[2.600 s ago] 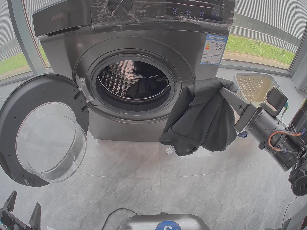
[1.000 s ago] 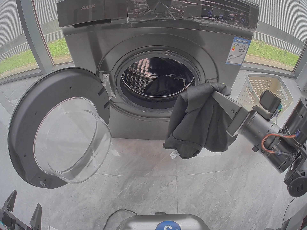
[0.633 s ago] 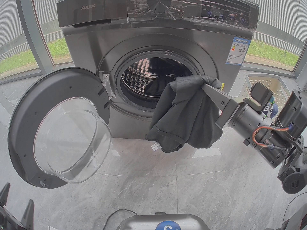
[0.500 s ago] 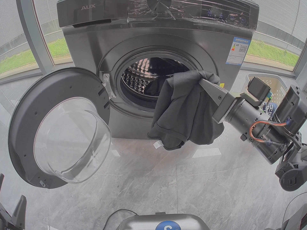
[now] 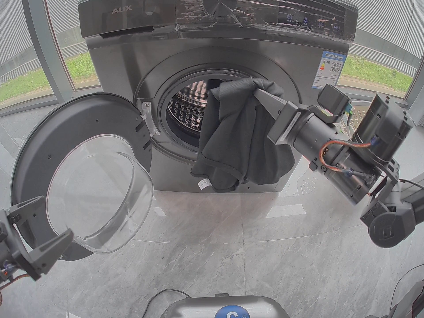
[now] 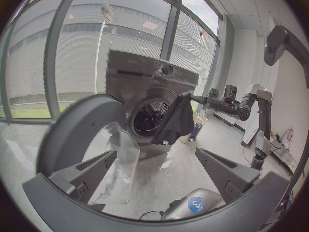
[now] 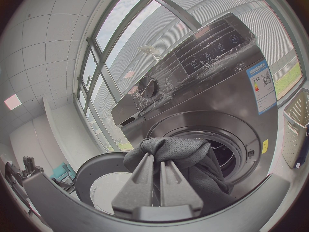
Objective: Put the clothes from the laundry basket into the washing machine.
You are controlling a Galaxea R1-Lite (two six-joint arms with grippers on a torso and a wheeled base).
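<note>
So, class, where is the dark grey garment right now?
In the head view, the dark grey garment hangs from the right gripper just in front of the washing machine, covering the right half of its drum opening.

Washing machine [image 5: 145, 58], shared by all views: seen downward from in front (head), low and farther off (left wrist), closely upward (right wrist).

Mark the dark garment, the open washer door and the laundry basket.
dark garment [image 5: 238, 129], head view, middle of the hanging fabric.
washer door [image 5: 84, 120], head view, grey ring above the glass.
laundry basket [image 7: 294, 129], right wrist view, perforated side wall.
</note>
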